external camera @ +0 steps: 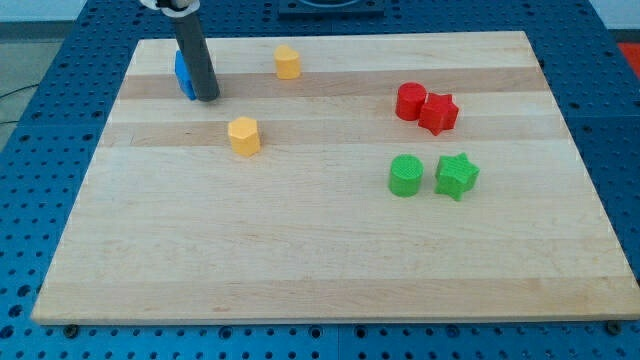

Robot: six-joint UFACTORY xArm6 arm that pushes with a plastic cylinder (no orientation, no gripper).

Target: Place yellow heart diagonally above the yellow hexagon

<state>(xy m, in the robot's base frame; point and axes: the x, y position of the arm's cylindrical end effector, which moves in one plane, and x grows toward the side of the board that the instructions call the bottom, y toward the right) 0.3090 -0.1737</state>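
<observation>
Two yellow blocks lie in the board's upper left part. The one near the view's top (288,62) looks like the heart. The one lower and to the left (243,135) looks like the hexagon. The two are well apart. My tip (207,98) rests on the board at the upper left, left of and above the hexagon and left of and below the heart, touching neither. A blue block (183,75) sits right behind the rod and is partly hidden by it.
A red cylinder (410,101) touches a red star (439,113) at the right. Below them stand a green cylinder (405,175) and a green star (456,176). The wooden board (320,260) lies on a blue perforated table.
</observation>
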